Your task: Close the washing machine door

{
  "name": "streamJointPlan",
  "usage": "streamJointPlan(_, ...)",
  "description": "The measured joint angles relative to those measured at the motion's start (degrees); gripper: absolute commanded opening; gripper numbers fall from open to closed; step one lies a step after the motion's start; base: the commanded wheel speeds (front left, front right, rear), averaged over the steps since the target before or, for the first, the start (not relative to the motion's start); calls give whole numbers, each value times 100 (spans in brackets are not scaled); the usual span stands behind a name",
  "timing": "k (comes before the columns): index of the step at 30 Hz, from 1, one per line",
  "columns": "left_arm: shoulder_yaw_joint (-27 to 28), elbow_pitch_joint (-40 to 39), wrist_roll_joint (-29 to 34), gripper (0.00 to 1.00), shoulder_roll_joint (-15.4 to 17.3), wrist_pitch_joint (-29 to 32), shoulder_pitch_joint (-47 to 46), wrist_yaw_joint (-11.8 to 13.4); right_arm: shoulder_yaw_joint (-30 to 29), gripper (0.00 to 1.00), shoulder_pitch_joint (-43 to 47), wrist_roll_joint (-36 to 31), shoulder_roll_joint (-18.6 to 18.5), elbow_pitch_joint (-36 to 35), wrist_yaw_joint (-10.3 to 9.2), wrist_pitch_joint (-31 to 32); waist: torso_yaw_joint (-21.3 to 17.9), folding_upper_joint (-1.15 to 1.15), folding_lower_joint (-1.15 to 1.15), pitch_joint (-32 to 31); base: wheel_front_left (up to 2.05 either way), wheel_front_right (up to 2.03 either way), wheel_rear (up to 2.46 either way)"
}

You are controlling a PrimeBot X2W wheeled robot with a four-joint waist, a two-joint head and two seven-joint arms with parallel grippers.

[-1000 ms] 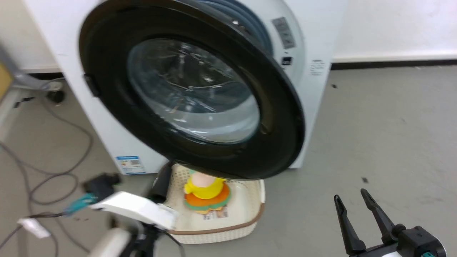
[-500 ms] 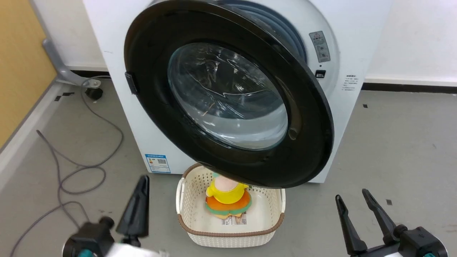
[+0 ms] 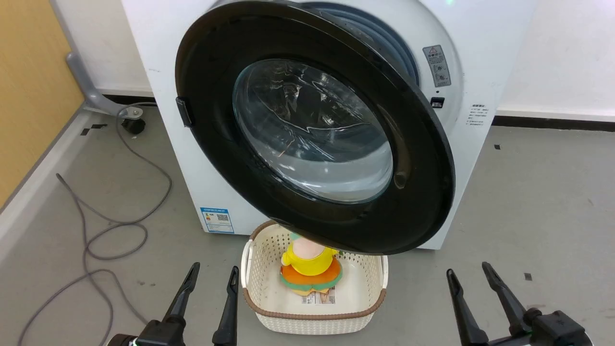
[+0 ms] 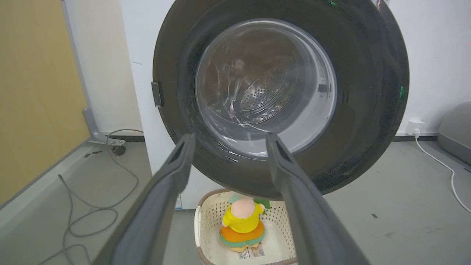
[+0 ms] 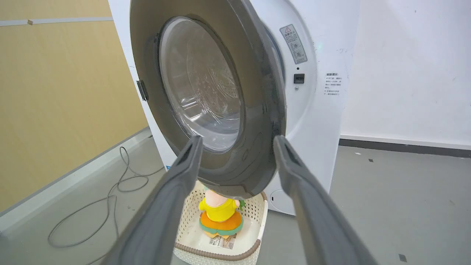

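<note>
The washing machine door (image 3: 211, 139), a big round black ring with a bulging clear glass window (image 3: 312, 132), stands partly open in front of the white washing machine (image 3: 480, 62). A strip of grey rubber ring (image 3: 384, 43) shows behind the door's upper right edge. The door also faces me in the left wrist view (image 4: 368, 92) and is seen at a slant in the right wrist view (image 5: 265, 110). My left gripper (image 3: 214, 274) is open at the lower left, apart from the door. My right gripper (image 3: 468, 271) is open at the lower right, holding nothing.
A cream perforated basket (image 3: 254, 293) with a yellow and orange plush toy (image 3: 310, 269) sits on the floor under the door's lower edge. Grey cables (image 3: 110, 226) loop on the floor at the left, by a wooden panel (image 3: 29, 86). A small blue label (image 3: 216, 220) marks the machine's front.
The head camera swung, shifting the whole scene right, then settled. My left arm moved level and turned, and its gripper now points up with its fingers apart. The door looks unmoved.
</note>
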Motion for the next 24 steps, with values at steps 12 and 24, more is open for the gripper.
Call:
streamJointPlan(12,63,77,272,100,-214,0,-9,-164,634,0,-229,108,-467,-92,0,31,356,0,0,190,0,0,0)
streamJointPlan(24,-84,-18,430,100,-417,0,-385,-265,1416,0,-1988,816,-1714,345,1,457,727,0,0,872,0,0,0)
